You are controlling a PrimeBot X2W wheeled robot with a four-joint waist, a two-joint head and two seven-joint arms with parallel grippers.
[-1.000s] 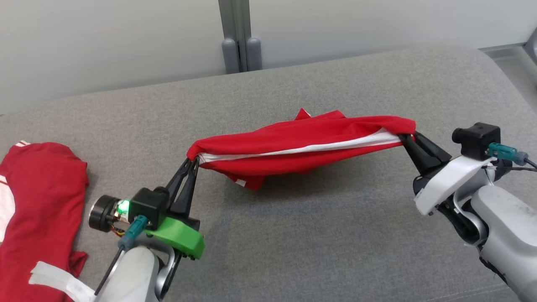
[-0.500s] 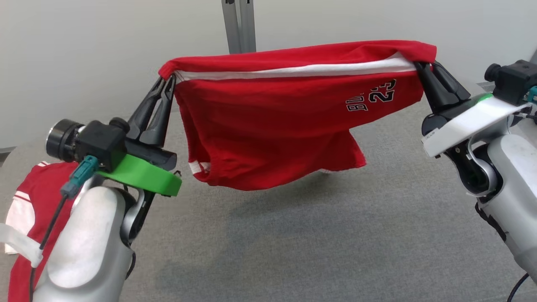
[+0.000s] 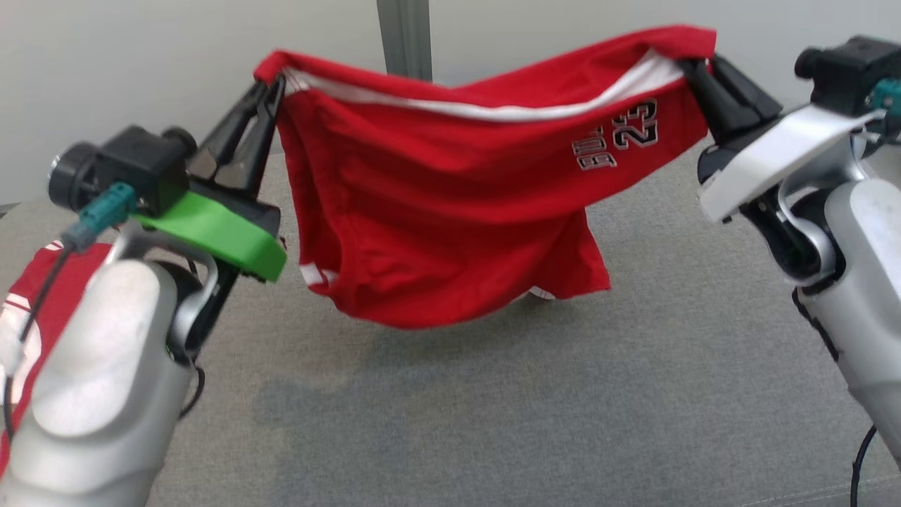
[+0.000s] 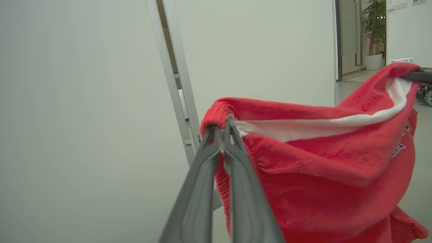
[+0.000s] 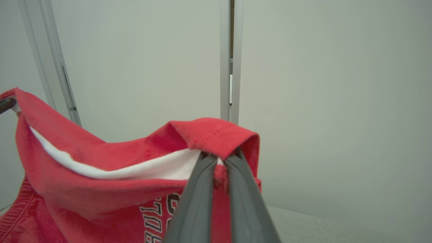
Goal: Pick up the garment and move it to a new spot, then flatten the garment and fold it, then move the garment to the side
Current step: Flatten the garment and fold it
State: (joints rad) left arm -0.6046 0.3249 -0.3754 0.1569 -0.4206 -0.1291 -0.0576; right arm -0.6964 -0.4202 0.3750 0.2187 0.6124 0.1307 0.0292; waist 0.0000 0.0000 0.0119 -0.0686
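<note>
A worktop [image 3: 493,408] covered in grey fabric stretches ahead, with a second red and white piece of clothing [image 3: 42,278] lying crumpled at its left edge. Behind it stands a plain pale wall [image 3: 127,84], split by an upright grey metal post [image 3: 405,35]. Off to one side, an open doorway [image 4: 349,37] shows a leafy plant [image 4: 373,30] in a white pot.

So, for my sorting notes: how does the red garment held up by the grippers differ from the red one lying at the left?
The held garment hangs above the grey surface, pinched by the left gripper and right gripper; the other garment lies on that surface. The held garment shows printed lettering and a number; the other garment, partly behind the left arm, shows none. Both are red with white trim.
</note>
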